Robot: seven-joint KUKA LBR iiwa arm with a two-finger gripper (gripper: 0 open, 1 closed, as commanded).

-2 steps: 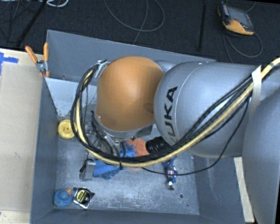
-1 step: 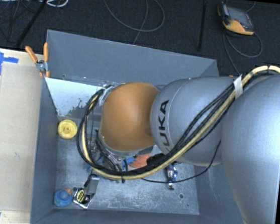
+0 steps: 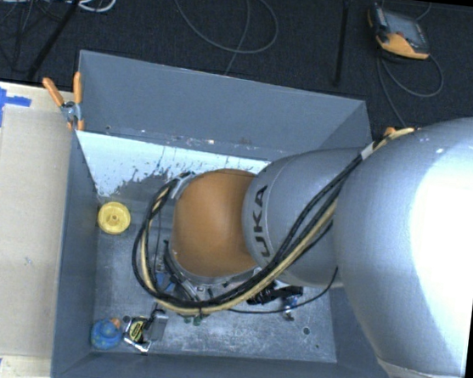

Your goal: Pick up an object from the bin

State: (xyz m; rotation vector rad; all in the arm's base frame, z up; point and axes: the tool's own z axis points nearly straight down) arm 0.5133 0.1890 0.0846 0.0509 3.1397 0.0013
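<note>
looking at the gripper first, does it have anything?

– can't tell. it sits low over the middle of the grey metal bin, tucked under the wrist's rounded orange cover and its looped black and yellow cables. i cannot tell whether it is open or closed, and i see nothing in it.

so what is there to pick?

– three loose things lie clear of the arm. a round yellow plastic disc lies near the bin's left wall, apart from the cables. down in the lower left corner sit a small round blue thing and, just beside it, a small black and yellow thing with a silvery part. whatever lies straight under the wrist is covered.

how far along, then?

– i'd judge the arm is down at the floor, at or near the grasp. no object is seen raised, so the pick itself is not yet shown as done. closing on something, if that isn't made already, and lifting it out over the rim are left.
</note>
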